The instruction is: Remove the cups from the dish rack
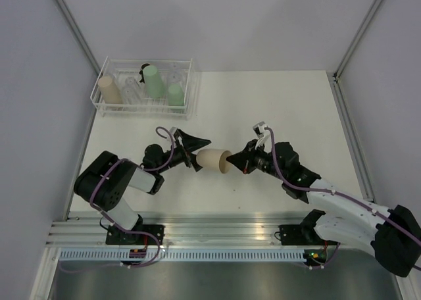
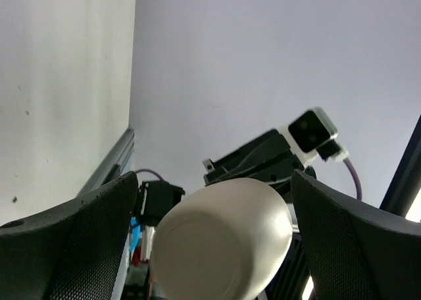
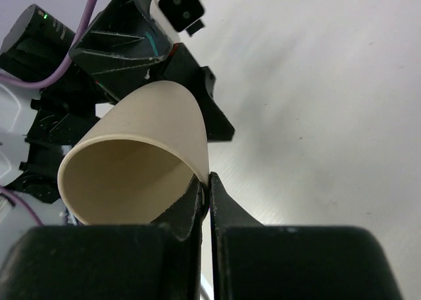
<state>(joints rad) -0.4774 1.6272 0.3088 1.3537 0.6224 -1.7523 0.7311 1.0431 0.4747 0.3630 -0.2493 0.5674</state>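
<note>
Mid hand-off, by the look of it. Pinching a tan handleless cup (image 1: pixel 212 160) at the rim with the right gripper (image 1: pixel 231 160): fingers (image 3: pixel 230 214) nearly together, one inside the mouth, one outside. Held sideways over the middle of the white surface (image 1: pixel 276 109), mouth to 3 o'clock, base to 9 o'clock. Straddling the base with the left gripper (image 1: pixel 199 156): fingers (image 2: pixel 79 241) spread wide, apparently clear of the wall on both sides.

Waiting at 10 o'clock: white wire dish rack (image 1: pixel 99 104), loaded with another tan cup (image 1: pixel 108 89), two mint green cups (image 1: pixel 154 81) and clear ones too faint to count.

Next, probably: draw the left arm back toward 9 o'clock without brushing the base, then turn the cup upright and lower it onto bare surface before letting go.
</note>
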